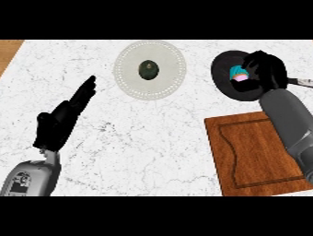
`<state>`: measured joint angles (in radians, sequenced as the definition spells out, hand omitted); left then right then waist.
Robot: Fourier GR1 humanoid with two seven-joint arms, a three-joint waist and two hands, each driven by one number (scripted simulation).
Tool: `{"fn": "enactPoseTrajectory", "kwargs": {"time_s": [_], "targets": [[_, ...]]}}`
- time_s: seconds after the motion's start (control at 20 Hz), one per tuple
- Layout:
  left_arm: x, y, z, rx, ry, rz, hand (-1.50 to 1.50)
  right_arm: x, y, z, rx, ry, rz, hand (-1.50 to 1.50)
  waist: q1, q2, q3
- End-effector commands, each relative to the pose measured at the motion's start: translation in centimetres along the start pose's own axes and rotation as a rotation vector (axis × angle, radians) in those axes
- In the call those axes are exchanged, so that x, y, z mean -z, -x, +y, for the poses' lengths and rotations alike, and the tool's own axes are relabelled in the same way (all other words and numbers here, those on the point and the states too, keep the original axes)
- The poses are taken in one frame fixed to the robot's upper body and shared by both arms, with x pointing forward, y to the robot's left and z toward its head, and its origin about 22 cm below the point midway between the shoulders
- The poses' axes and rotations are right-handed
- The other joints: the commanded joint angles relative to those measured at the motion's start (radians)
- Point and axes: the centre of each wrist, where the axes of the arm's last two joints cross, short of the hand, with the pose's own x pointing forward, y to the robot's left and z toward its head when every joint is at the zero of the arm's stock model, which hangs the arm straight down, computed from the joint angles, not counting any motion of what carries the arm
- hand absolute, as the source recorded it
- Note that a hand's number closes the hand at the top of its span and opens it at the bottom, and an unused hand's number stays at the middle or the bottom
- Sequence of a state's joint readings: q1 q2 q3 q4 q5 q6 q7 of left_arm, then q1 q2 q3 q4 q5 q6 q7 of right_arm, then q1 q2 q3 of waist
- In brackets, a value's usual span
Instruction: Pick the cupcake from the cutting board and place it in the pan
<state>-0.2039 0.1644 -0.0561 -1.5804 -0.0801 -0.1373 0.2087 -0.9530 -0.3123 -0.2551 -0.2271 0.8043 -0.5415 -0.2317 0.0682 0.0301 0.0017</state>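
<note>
Bench (152, 138): white marble, wood floor at the far corners.
Right hand (266, 69): curled round the cupcake (239, 73), over the black pan (230, 80).
Cutting board (254, 152): bare, near right.
Left hand (64, 117): fingers straight, resting.
Plate (149, 69): holds a dark avocado (148, 69).

cupcake (239, 74) half hidden under right hand (264, 68), pan (228, 78) partly covered

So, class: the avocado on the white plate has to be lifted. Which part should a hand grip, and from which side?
Grip the avocado across its narrow middle, coming straight down from above. It lies alone at the centre of the plate with its long axis pointing away from the robot, so its left and right flanks are free. The open left hand looks nearest.
</note>
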Motion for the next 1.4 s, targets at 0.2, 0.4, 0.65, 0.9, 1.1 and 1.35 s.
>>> {"fn": "enactPoseTrajectory", "kwargs": {"time_s": [0.2,0.4,0.65,0.9,1.1,1.35], "targets": [[0.5,-0.3,-0.4,-0.003,0.028,-0.02,0.0,0.0,2.6,-1.4,0.101,-0.106,0.062,-1.5,0.024,0.019,0.005],[0.6,-0.8,-0.2,0.005,0.009,-0.025,0.0,0.1,1.4,-0.7,0.32,-0.047,0.035,-1.5,0.018,0.013,0.006],[0.6,-1.3,0.5,-0.006,0.009,-0.034,0.0,0.6,2.0,-2.0,0.563,0.083,0.025,-1.5,0.02,0.016,0.008],[-0.8,0.1,0.2,-0.009,-0.002,-0.023,0.0,-0.2,7.3,-5.2,0.734,0.029,0.032,-1.5,0.013,0.007,0.006],[-0.2,0.5,-0.8,0.002,-0.004,-0.01,0.0,-1.8,9.2,-4.4,0.785,-0.029,-0.034,-1.5,0.001,0.008,0.005],[-0.3,0.1,0.4,-0.003,-0.004,-0.002,0.0,-1.9,10.6,-6.1,0.833,-0.004,-0.136,-1.5,-0.009,-0.003,0.004]]}}
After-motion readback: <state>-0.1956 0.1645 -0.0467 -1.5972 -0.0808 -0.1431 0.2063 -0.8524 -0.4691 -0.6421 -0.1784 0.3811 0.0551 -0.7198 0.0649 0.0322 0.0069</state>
